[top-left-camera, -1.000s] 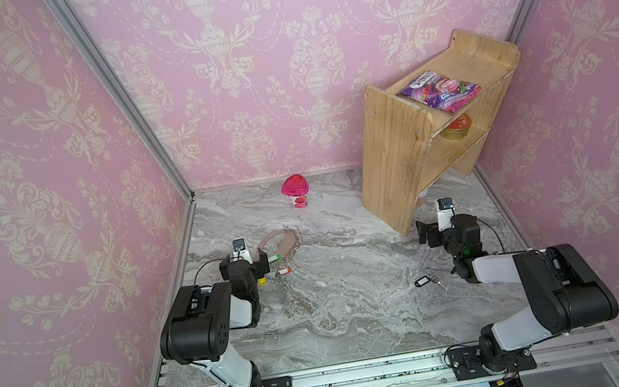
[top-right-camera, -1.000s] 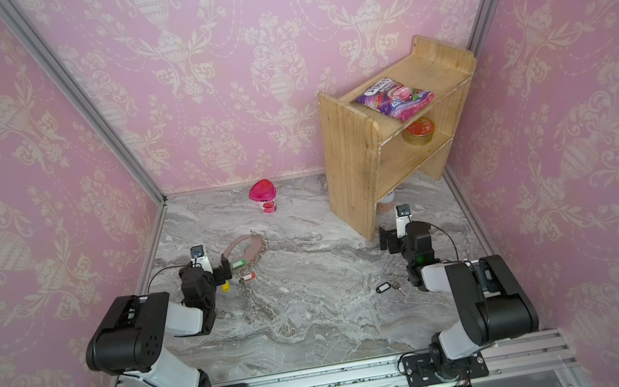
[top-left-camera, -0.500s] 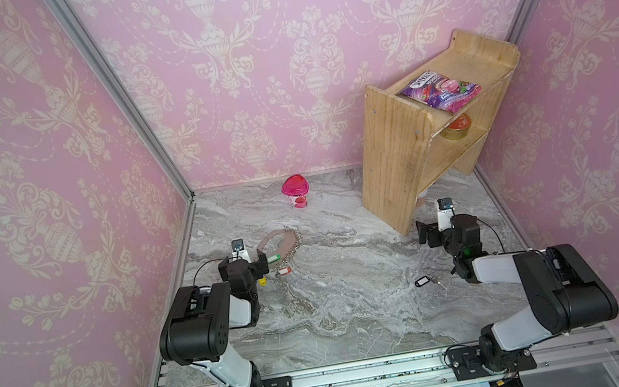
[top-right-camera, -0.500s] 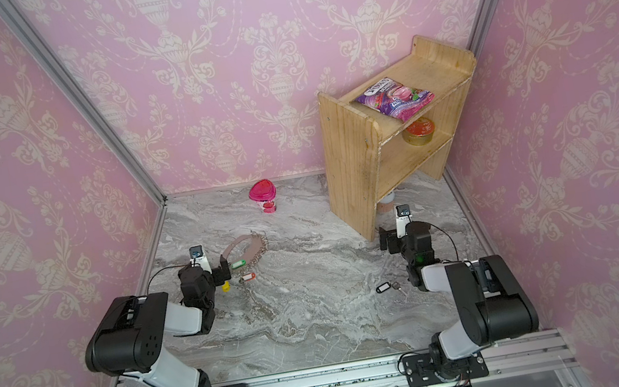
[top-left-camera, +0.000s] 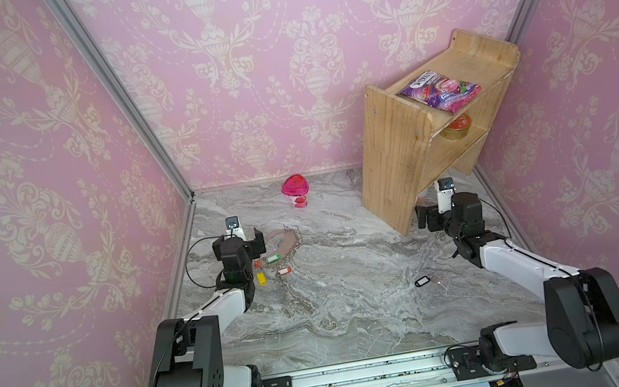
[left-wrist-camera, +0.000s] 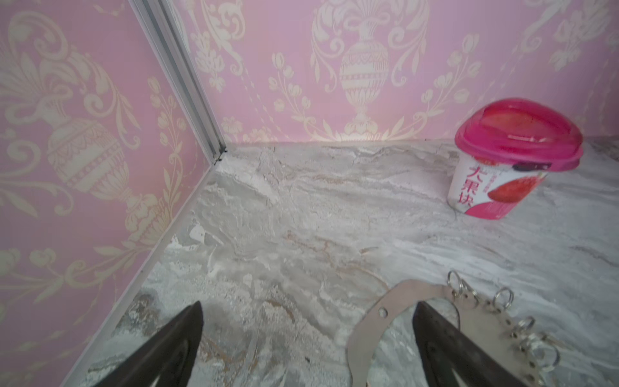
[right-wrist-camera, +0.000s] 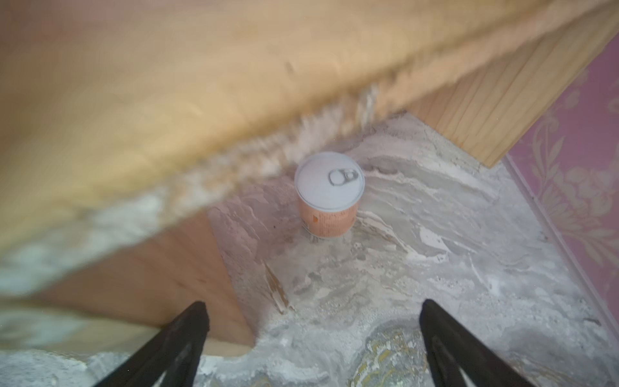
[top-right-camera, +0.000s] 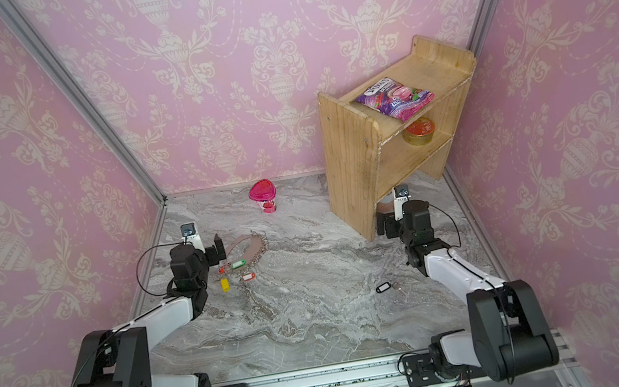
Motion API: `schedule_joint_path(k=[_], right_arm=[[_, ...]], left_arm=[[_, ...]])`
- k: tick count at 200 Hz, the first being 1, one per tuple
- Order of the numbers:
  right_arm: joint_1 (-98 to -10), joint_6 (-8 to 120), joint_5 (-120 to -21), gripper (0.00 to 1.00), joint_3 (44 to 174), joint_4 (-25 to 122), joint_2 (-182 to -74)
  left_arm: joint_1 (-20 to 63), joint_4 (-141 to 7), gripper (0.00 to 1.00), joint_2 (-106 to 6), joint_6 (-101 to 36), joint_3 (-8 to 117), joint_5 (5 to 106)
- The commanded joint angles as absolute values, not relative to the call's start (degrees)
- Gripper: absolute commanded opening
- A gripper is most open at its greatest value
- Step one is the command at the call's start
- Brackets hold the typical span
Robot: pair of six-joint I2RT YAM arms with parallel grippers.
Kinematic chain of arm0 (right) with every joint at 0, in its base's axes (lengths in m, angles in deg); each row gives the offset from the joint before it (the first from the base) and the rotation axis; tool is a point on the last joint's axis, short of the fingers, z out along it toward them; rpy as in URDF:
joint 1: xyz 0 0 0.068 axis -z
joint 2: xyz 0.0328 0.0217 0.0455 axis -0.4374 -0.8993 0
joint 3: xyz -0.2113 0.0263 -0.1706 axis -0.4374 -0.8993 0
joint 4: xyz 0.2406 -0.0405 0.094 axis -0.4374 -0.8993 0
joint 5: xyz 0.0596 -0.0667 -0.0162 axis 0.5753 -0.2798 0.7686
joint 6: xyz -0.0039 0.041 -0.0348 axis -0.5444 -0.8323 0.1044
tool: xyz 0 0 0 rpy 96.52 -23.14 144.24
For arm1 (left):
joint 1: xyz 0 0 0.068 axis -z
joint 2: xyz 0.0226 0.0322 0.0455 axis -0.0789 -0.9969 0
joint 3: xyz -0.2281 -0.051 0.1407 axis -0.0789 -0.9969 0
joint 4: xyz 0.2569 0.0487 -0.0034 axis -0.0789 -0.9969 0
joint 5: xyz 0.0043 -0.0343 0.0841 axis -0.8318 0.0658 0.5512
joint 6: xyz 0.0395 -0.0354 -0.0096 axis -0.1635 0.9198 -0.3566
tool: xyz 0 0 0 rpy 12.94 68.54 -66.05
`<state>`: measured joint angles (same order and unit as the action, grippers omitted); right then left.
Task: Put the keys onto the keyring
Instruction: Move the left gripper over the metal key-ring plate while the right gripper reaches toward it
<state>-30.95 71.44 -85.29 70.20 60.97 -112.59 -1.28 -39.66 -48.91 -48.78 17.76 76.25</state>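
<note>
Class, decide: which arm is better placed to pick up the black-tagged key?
Probably right: the black-tagged key lies beside the right arm, right tool open and empty. The left tool, also open, sits by the keyring.

The left wrist view cuts off the keyring at its edge. The wooden shelf is blurred in the right wrist view. The keys look too small for detail.

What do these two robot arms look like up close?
Both match. The left arm and right arm have white tube-like links between chunky black joints, bolted to a silver rail. A thin black cable loops beside each wrist, and a small white camera block sits above it. The left end effector and right end effector each carry two black, tapering, pointed fingers.
</note>
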Motion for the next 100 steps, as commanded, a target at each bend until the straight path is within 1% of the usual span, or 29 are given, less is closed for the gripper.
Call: schedule_joint_path(k=[1, 20, 37, 51, 100], right_arm=[[-34.16, 68.88, -86.84, 1.00, 72.33, 45.38, -109.68], [-36.14, 67.20, -86.67, 1.00, 74.13, 39.67, -106.79], [-37.88, 65.83, -86.08, 1.00, 75.05, 35.86, -103.80], [-39.09, 64.33, -85.58, 1.00, 75.11, 33.85, -101.10], [-42.36, 60.79, -84.02, 1.00, 75.32, 29.07, -94.03]], left_arm=[[-0.92, -63.76, 0.99, -54.21, -45.04, 27.29, 70.54], [-0.51, -75.02, 0.96, -61.10, -43.71, 36.53, 67.85], [-0.35, -80.88, 0.94, -65.56, -42.48, 42.25, 66.94], [-0.22, -85.61, 0.91, -68.77, -41.73, 46.40, 67.03], [-0.22, -94.21, 0.86, -75.76, -38.66, 52.88, 67.38]])
